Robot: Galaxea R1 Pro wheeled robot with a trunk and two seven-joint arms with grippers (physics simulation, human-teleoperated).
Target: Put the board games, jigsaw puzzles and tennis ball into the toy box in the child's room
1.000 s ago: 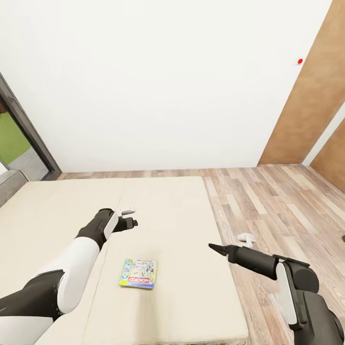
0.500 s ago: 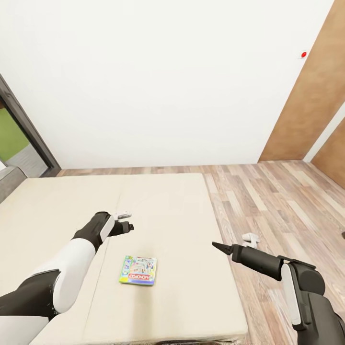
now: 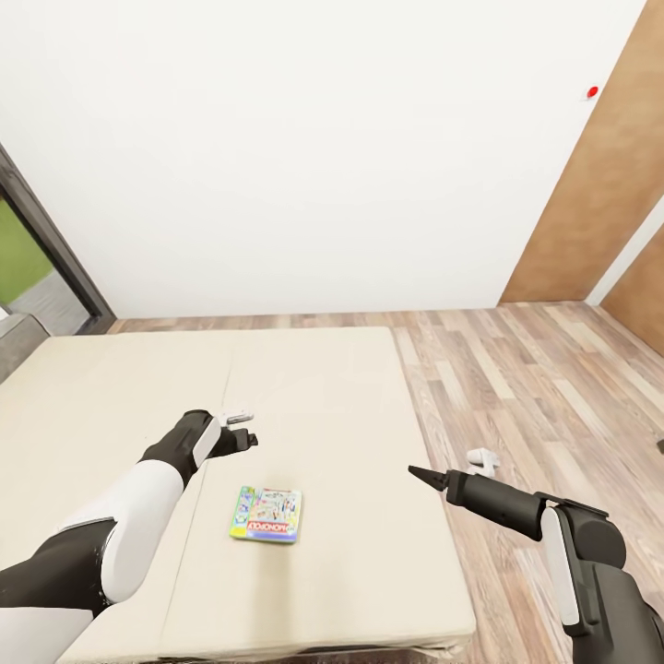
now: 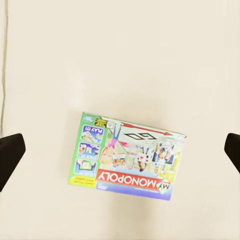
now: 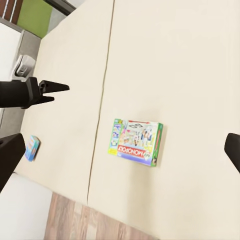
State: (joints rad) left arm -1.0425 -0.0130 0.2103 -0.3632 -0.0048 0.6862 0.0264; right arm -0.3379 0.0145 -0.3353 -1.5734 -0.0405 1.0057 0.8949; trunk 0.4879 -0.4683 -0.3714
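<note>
A green-edged pastel board game (image 3: 266, 515) lettered "MONOPOLY" lies flat on the beige bed (image 3: 350, 387). My left gripper (image 3: 249, 438) hovers open above the mattress, just beyond the box. Its wrist view looks straight down on the board game (image 4: 127, 156), which lies between the dark fingertips (image 4: 10, 155). My right gripper (image 3: 420, 476) hangs open over the bed's right side, apart from the box. The right wrist view takes in the same board game (image 5: 136, 142), the left gripper (image 5: 50, 91) and a smaller blue board game (image 5: 32, 147) near the mattress edge.
Wood-plank floor (image 3: 553, 397) runs along the right of the bed. A white wall stands behind, a brown wooden panel (image 3: 590, 203) at the right and a dark window frame (image 3: 55, 258) at the left.
The whole picture has shifted a little, so the camera has moved. My left gripper has drawn slightly nearer the Monopoly box. Nothing has been taken hold of.
</note>
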